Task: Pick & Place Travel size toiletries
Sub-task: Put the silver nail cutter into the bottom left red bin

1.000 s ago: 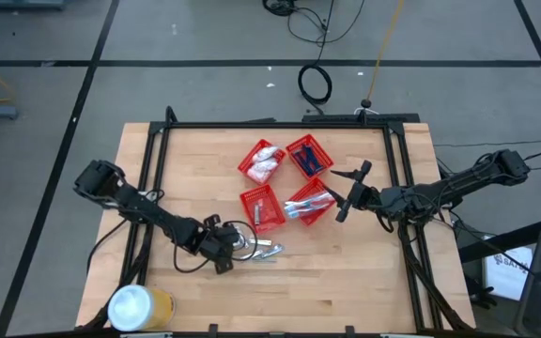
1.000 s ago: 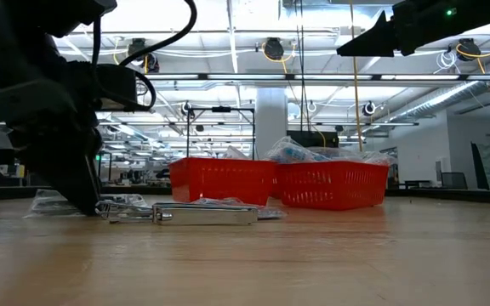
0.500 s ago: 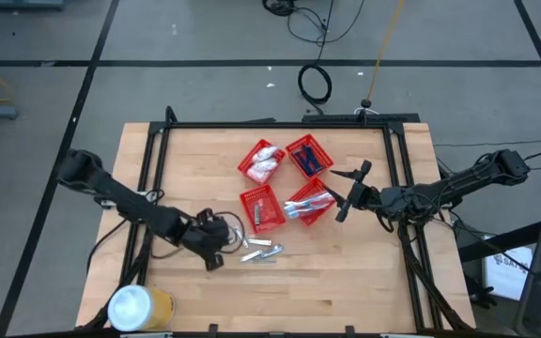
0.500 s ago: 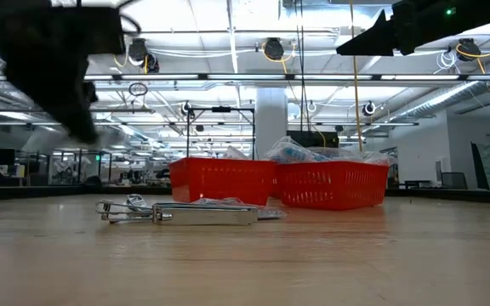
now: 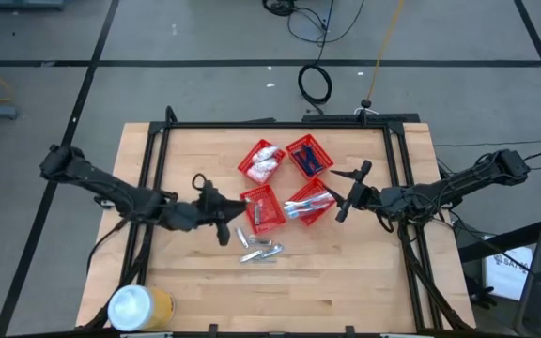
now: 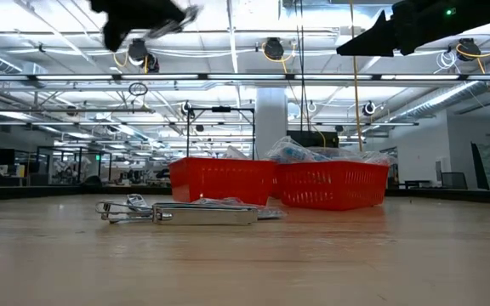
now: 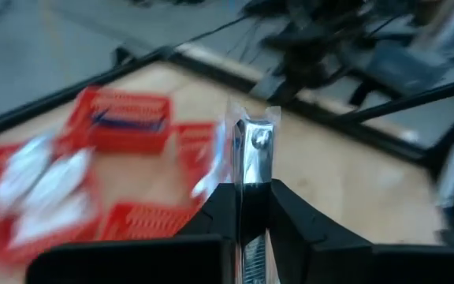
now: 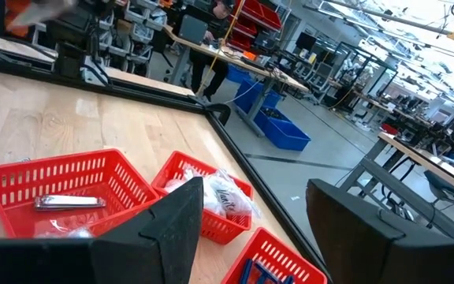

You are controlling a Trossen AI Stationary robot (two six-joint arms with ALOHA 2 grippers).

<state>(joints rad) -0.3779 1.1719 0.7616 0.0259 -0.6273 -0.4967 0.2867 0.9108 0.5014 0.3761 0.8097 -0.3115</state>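
Your left gripper [image 7: 243, 207] pinches a silvery clipper-like item in clear wrap [image 7: 248, 162], standing up between the fingers [image 7: 211, 217]. Blurred red baskets [image 7: 124, 122] sit beyond on the wooden table [image 7: 345, 170].

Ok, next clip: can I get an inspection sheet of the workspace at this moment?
Surface: wooden table, front part bare.
Job's things: silvery piece in left tool; loose silvery pieces on table; more in four red baskets.
Clutter: yellow can at a table corner.
Tools: left tool shut on piece, raised; right tool open beside baskets.
Cables: black coil on floor.
Surroundings: large hall, workbenches.
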